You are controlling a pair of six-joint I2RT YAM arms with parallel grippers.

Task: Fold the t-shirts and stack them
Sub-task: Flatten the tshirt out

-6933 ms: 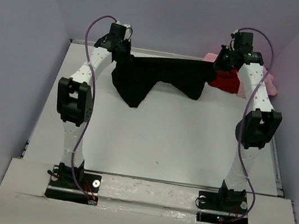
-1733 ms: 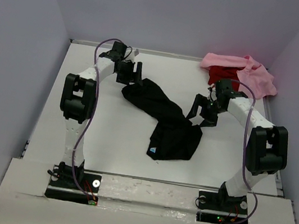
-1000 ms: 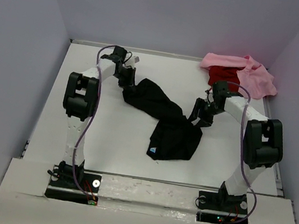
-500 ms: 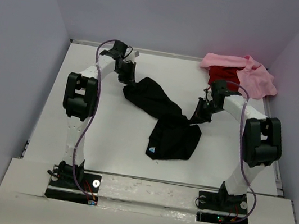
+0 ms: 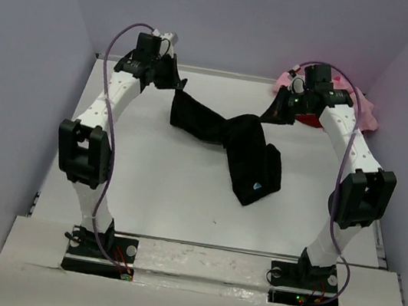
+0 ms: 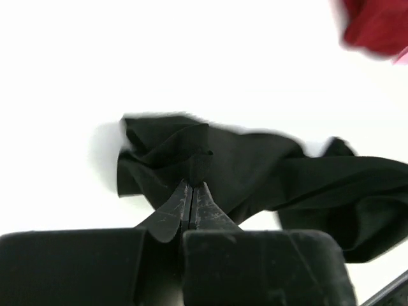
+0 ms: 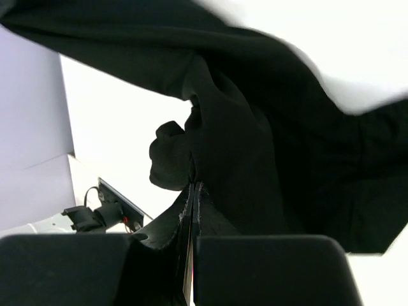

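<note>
- Top external view: the black t-shirt hangs strung between both arms over the far part of the table. Its end with the small light label droops lowest.
- The left gripper and right gripper are each pressed together on a fold of black cloth.
- The shirt looks light, limp and prone to bunching, so shoulder or hem corners seem the best holds.
- Which edges are pinched is unclear. The pink t-shirt is half hidden behind the right arm, and the red t-shirt is cut off.

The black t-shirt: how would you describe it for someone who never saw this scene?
On the white table, look between the two arms. The black t-shirt sags there, its ends pinched by the left pincer and right pincer. It alone is black and held; the pink t-shirt and red t-shirt lie in the far right corner.
</note>
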